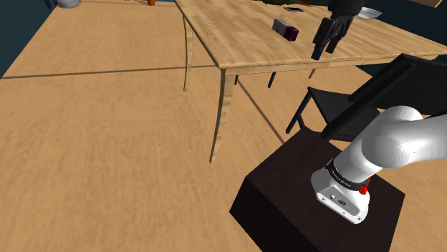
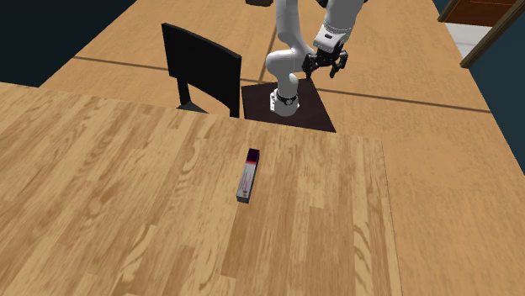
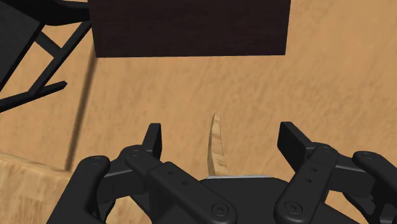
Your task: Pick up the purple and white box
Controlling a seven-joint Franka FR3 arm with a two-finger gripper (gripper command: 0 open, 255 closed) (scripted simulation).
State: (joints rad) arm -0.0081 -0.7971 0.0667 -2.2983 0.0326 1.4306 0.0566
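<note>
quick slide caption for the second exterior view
Purple and white box lies flat on the wooden table; the open tool hangs in the air, clear of it.

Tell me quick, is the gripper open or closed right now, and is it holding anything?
Gripper: open, fingers apart, holding nothing. The purple and white box lies on the table, apart from it.

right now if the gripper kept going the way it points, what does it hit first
Most likely the wooden floor, close by the table leg seen between the gripper's open fingers; depth is unclear, it might graze that leg.
</note>
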